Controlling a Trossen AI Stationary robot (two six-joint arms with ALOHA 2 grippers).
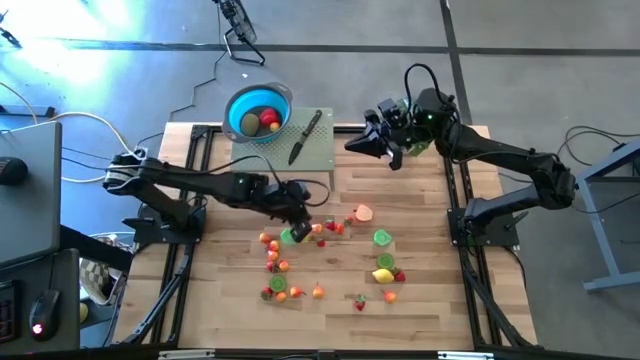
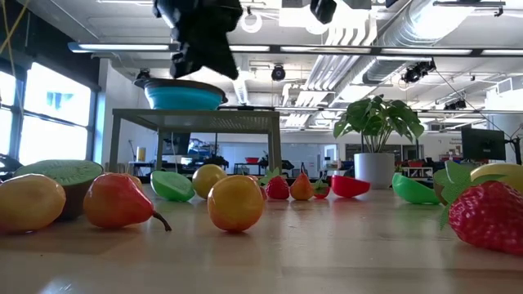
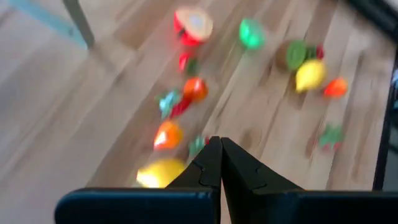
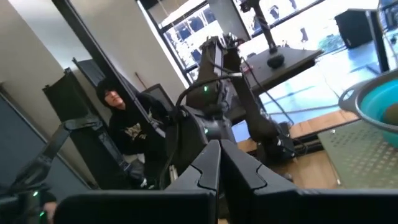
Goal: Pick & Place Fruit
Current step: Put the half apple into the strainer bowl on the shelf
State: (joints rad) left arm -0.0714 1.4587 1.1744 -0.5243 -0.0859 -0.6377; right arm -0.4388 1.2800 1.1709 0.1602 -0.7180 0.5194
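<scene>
Your left gripper point(image 1: 300, 218) jaws clenched on nothing above the fruit point(image 1: 325, 262) scattered mid-table, your right gripper point(image 1: 352, 143) jaws clenched, raised near the far edge beside the green stand point(image 1: 318, 152), blue bowl point(image 1: 258, 112) holding three pieces.

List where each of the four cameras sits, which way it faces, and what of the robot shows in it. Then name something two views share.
High view: above the table, looking straight down; both arms, left gripper over the fruit, right gripper raised.
Low view: table-top height, level across the fruit into the room; dark arm parts overhead.
Left wrist view: looks down past its shut gripper at scattered fruit.
Right wrist view: faces across past its shut gripper at the left arm and a seated person.
Shared: the blue bowl shows in high, low and right wrist views.
</scene>
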